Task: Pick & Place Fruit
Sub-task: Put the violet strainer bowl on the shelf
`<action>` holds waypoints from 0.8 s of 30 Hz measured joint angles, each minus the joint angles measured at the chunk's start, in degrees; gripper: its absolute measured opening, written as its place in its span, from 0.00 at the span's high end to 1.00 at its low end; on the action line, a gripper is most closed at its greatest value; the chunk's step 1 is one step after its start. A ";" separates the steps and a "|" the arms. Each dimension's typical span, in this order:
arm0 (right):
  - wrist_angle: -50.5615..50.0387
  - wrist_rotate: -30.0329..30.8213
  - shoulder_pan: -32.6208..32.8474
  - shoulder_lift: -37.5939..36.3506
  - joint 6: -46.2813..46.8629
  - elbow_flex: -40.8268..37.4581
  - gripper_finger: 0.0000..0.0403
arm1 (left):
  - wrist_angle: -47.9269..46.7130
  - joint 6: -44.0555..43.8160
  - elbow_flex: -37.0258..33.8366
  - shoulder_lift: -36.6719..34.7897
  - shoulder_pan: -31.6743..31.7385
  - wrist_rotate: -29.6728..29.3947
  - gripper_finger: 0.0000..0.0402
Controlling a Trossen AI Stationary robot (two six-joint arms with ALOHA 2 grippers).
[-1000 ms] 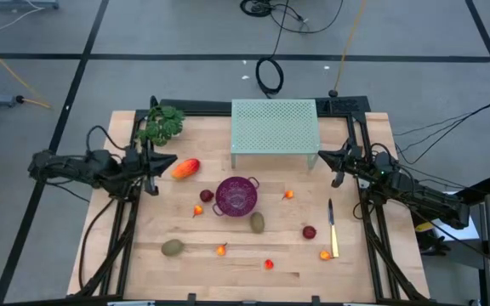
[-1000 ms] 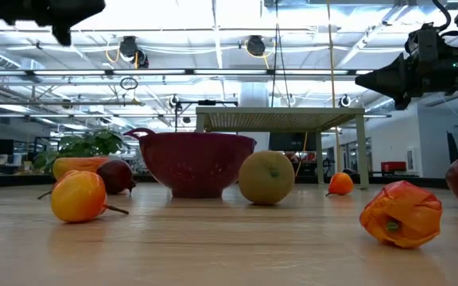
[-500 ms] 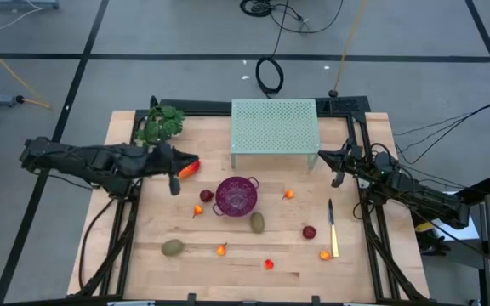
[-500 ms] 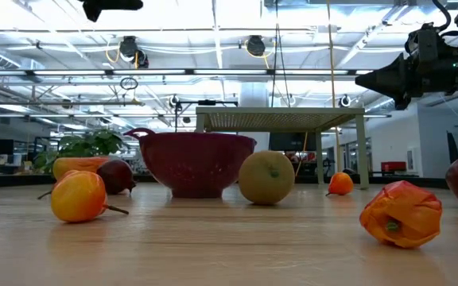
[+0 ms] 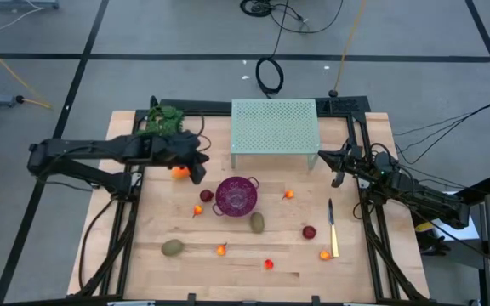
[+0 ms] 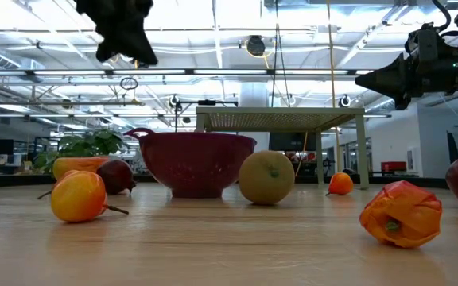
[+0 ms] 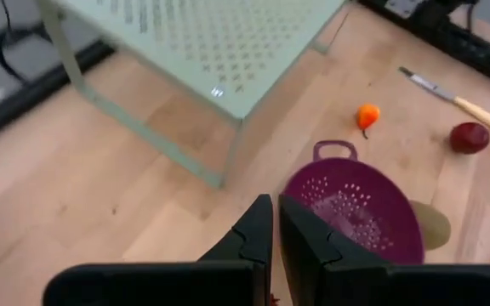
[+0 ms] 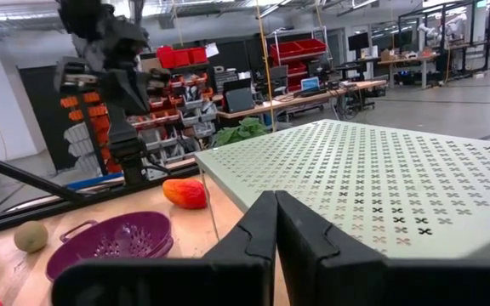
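My left end effector [image 5: 197, 167] pressed together, empty, above orange-red fruit [image 5: 179, 173] (beside purple colander [image 5: 236, 195]). Right end effector [image 5: 320, 160] pressed together, by green rack [image 5: 274, 124].

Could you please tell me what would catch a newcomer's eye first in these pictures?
Probably the purple colander in the middle of the wooden table, with small fruit scattered around it. Behind it stands a pale green perforated stand. The left tool, shut and empty, hangs above the table near the orange-red fruit, while the right tool waits shut beside the stand.
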 joint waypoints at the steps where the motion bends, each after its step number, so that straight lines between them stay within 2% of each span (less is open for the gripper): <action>1: 0.00 0.01 -0.02 0.00 0.00 0.01 1.00 | 0.13 -0.09 0.00 0.52 0.50 0.73 0.95; 4: 0.00 0.00 -0.02 0.00 0.00 0.00 1.00 | 1.75 -1.17 0.00 1.45 1.20 2.54 0.95; 11: 0.02 -0.02 0.00 0.00 0.00 0.02 1.00 | 2.70 5.13 0.00 1.72 2.24 2.01 0.95; 18: 0.02 -0.04 -0.02 0.00 0.00 0.02 1.00 | 2.30 1.61 0.00 1.72 3.96 0.76 0.95; 24: 0.04 -0.04 -0.02 0.00 0.00 0.00 1.00 | 2.29 3.12 0.00 1.72 4.36 0.82 0.95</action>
